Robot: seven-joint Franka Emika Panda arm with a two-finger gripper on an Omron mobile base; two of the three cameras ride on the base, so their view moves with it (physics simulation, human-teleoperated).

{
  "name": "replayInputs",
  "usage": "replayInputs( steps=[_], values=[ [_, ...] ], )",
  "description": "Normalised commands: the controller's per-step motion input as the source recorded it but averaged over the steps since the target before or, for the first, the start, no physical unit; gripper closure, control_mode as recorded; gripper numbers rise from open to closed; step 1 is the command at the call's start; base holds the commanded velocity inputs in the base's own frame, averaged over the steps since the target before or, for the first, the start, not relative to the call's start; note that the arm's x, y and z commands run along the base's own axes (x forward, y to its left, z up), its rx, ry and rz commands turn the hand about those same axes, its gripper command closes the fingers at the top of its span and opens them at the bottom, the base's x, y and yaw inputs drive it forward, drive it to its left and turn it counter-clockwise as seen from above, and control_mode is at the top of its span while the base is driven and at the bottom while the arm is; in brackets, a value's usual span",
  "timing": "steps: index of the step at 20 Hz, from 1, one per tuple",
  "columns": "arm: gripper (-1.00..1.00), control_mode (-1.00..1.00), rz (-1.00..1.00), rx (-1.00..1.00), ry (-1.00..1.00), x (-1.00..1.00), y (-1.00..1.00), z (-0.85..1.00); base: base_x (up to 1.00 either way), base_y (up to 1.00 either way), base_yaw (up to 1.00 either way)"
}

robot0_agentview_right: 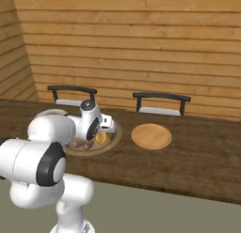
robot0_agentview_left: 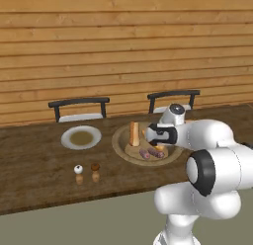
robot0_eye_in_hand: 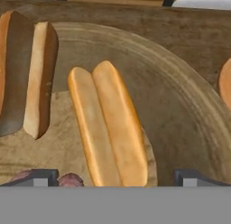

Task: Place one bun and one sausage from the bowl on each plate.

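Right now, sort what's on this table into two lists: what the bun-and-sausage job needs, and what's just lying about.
For the job: bowl; two buns in it; sausages in it; white-rimmed plate; tan plate; open gripper over the bowl.

Lying about: two shakers; two chairs behind the table.

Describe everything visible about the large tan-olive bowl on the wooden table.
The large round tan-olive bowl is shallow, with a thick rim and a lighter brown inside that looks like wood or clay. It sits flat on the dark wooden table, between two plates. Inside lie two split buns and reddish-brown sausages. The open gripper hovers over it.
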Motion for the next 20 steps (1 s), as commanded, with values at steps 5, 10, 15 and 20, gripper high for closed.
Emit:
replayInputs(
  steps=[5, 10, 15, 20],
  values=[
    [-1.00, -1.00, 0.15, 0.00, 0.00, 0.28, 0.07, -0.17, 0.00, 0.00, 0.00],
    [-1.00, -1.00, 0.08, 0.00, 0.00, 0.15, 0.00, -0.19, 0.00, 0.00, 0.00],
    [-1.00, -1.00, 0.00, 0.00, 0.00, 0.03, 0.00, -0.21, 0.00, 0.00, 0.00],
    [-1.00, -1.00, 0.00, 0.00, 0.00, 0.09, 0.00, -0.14, 0.00, 0.00, 0.00]
  ],
)
